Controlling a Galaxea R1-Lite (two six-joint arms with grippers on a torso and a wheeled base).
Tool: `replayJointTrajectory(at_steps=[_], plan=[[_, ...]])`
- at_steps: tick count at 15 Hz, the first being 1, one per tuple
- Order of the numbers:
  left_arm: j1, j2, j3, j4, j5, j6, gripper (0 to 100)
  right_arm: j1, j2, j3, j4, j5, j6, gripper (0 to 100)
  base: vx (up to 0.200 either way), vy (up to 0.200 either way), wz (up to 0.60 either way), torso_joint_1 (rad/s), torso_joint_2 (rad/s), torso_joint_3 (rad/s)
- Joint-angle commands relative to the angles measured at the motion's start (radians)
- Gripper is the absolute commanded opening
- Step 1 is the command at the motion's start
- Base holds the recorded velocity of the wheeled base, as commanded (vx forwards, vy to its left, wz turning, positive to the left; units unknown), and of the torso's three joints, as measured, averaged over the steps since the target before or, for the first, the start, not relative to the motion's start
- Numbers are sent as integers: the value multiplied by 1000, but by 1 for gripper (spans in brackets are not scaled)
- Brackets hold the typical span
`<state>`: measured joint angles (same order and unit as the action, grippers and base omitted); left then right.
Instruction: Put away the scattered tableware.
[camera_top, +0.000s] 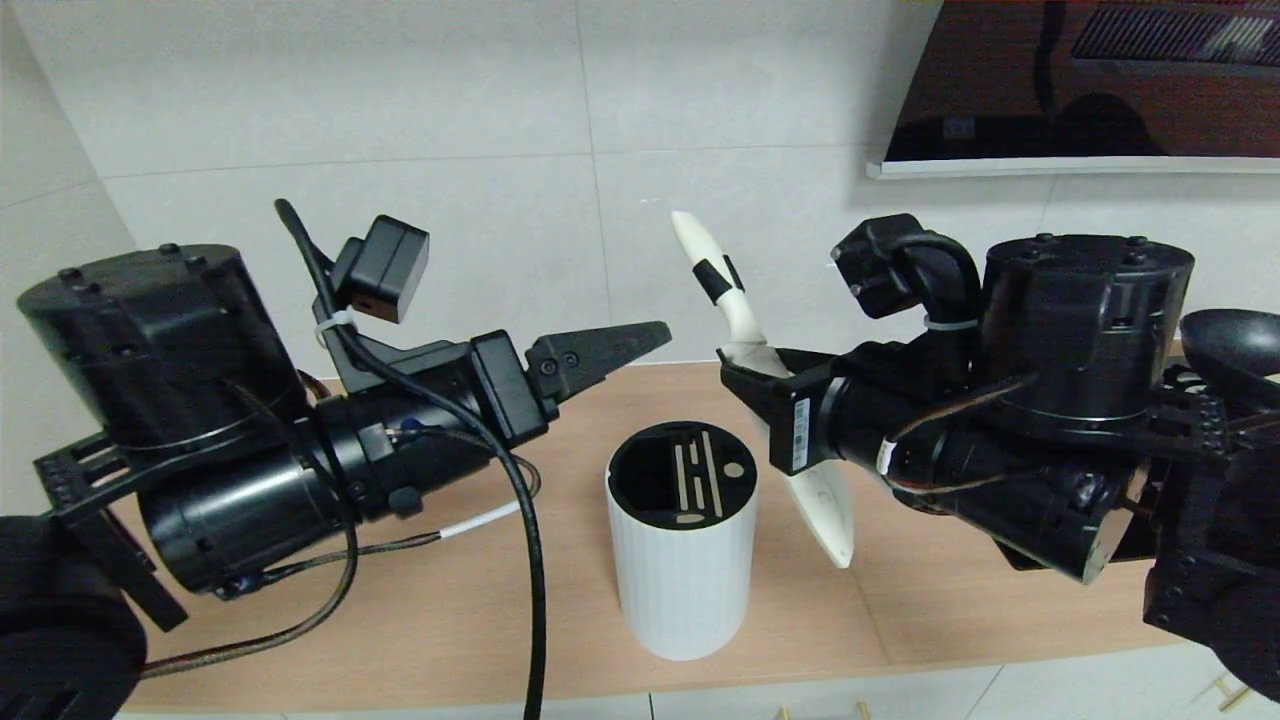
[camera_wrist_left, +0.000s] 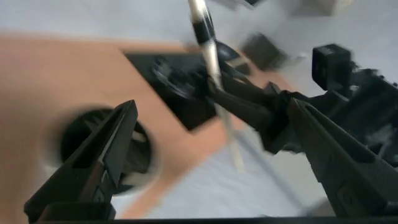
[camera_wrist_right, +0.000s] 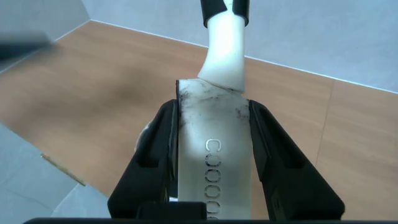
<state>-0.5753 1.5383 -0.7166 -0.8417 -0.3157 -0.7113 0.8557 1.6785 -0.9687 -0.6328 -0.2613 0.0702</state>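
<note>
A: Container?
B: White ribbed holder (camera_top: 682, 570), upright on the tabletop (camera_top: 930, 600) near its front edge. Black slotted insert on top; inside too dark to read.
A: Jaws?
B: Right gripper (camera_top: 748, 375) jaws clamp a white knife (camera_top: 735, 300), handle up, blade hanging just right of the holder. Left gripper (camera_top: 640, 340) jaws wide, up left of the holder. Tabletop runs on both sides.

One white utensil (camera_top: 826, 506); one white holder (camera_top: 683, 565); left end effector (camera_top: 640, 345), right end effector (camera_top: 748, 376): two.
</note>
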Motion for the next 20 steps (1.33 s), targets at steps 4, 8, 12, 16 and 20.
replayJointTrajectory(at_steps=[4,8,12,16,20], plan=[[-32,63,-7,-96,15,-36,100,88,4,-5,-1,-3,53,0,0,0,0,0,0,0],[-44,112,-15,-168,89,-33,100,126,36,-5,-1,-3,60,0,0,0,0,0,0,0],[-44,112,-17,-177,87,-31,100,144,41,1,-1,-3,79,0,0,0,0,0,0,0],[-40,112,-17,-181,87,-28,100,154,38,4,-2,-3,80,0,0,0,0,0,0,0],[-24,138,-35,-183,109,-27,100,169,33,13,-2,-3,80,0,0,0,0,0,0,0]])
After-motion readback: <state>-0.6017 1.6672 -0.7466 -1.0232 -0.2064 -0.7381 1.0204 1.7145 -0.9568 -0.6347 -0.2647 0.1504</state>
